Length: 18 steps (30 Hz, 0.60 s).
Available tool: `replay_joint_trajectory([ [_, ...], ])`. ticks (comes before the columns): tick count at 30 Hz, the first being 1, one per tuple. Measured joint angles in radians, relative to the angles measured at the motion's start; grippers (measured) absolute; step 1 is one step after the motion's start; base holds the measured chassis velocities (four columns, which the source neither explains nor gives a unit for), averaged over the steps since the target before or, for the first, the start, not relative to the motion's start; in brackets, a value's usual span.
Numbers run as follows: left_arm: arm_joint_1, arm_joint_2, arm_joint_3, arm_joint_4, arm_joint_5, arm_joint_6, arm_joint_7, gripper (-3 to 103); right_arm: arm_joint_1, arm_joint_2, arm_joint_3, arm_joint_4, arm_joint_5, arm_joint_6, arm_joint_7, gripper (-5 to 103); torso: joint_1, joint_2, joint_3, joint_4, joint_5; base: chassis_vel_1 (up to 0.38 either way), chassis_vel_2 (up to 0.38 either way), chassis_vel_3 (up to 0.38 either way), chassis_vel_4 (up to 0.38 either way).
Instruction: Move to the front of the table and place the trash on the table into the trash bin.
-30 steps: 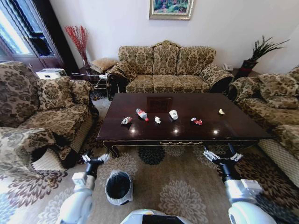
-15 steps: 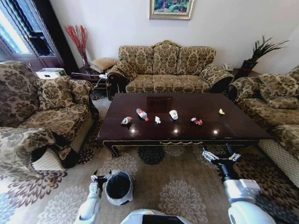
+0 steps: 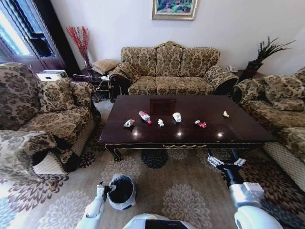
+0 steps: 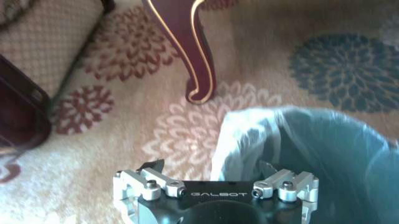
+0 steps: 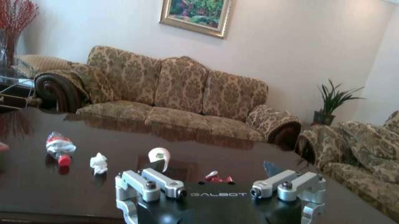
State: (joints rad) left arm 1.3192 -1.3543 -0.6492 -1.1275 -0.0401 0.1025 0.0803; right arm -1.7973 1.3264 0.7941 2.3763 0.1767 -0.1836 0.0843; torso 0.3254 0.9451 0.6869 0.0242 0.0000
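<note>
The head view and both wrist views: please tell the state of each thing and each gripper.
table: still holds all trash
bottle: crushed, lying
paper cup: tipped over
trash bin: upright on carpet, bag-lined
left gripper: open, at the bin's rim
right gripper: open, before the table

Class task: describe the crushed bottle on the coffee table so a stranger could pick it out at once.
Find the dark glossy table before the sofa. Along its near half runs a row of litter; the crushed bottle is second from its left end. It alone is clear plastic with a red cap.
</note>
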Motion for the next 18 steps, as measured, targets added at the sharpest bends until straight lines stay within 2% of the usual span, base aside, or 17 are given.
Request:
replay_joint_trajectory([
  [5,-0.024,0.006,-0.001,0.086,0.001,-0.005,0.027,100,-0.004,0.006,-0.004,0.004,-0.003,-0.001,0.006,100,0.0,0.0,0.0,0.0001,-0.0001,0.0,0.0,0.0,0.0],
  [11,-0.035,0.005,-0.001,0.115,0.001,-0.006,0.048,101,-0.007,0.007,-0.002,0.004,-0.004,0.001,0.019,100,0.0,0.0,0.0,0.0,0.0,0.0,0.0,0.0,0.0],
  [14,-0.036,0.005,-0.001,0.115,0.006,0.007,0.069,90,-0.008,0.01,-0.001,0.007,-0.004,0.001,0.025,100,0.0,0.0,0.0,0.0,0.0,0.0,0.0,0.0,0.0],
  [16,-0.035,0.005,-0.001,0.113,0.007,0.012,0.074,90,-0.008,0.012,-0.002,0.008,-0.005,0.001,0.026,100,0.0,0.0,0.0,0.0,-0.0001,0.0,0.0,0.0,0.0],
  [18,-0.033,0.005,-0.002,0.112,0.01,0.021,0.079,82,-0.009,0.015,-0.001,0.008,-0.007,0.003,0.028,100,0.0,0.0,0.0,0.0001,0.0,0.0,0.0,0.0,0.0],
])
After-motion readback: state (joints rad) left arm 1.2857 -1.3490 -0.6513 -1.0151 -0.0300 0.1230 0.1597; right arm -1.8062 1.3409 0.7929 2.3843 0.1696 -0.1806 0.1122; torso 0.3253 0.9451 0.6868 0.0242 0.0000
